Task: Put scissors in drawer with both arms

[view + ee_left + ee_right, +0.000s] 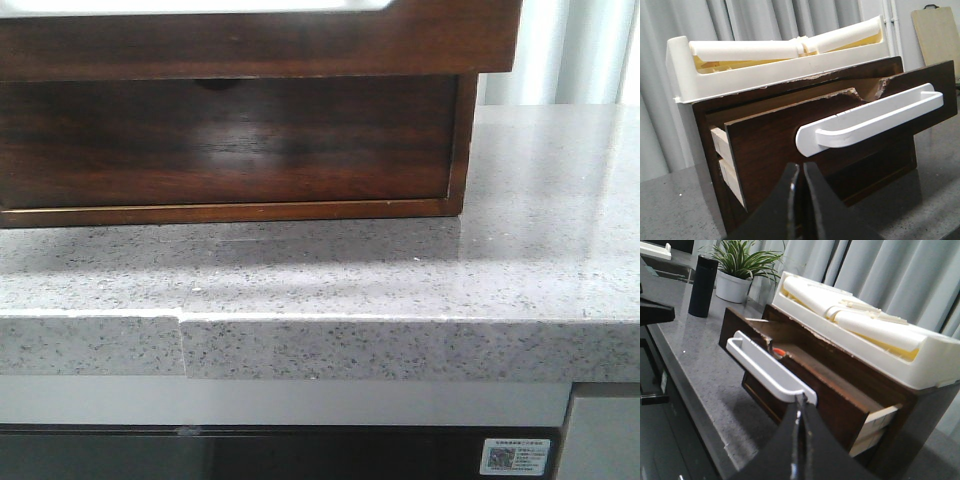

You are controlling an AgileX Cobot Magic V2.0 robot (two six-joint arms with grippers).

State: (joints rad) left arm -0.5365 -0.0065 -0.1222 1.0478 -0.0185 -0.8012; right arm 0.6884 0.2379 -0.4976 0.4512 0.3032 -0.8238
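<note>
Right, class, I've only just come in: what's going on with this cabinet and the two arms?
The wooden cabinet sits on the grey stone counter, with a white tray on top. Its drawer is pulled out, and something orange and grey lies inside, likely the scissors. Both tools, left and right, are closed, empty and hanging in front of the white handle, touching nothing. The drawer is not yet pushed in.

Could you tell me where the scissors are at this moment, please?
In the right wrist view, an orange and grey bit of the scissors shows inside the open drawer, just behind its white handle; the other views do not show them.
</note>
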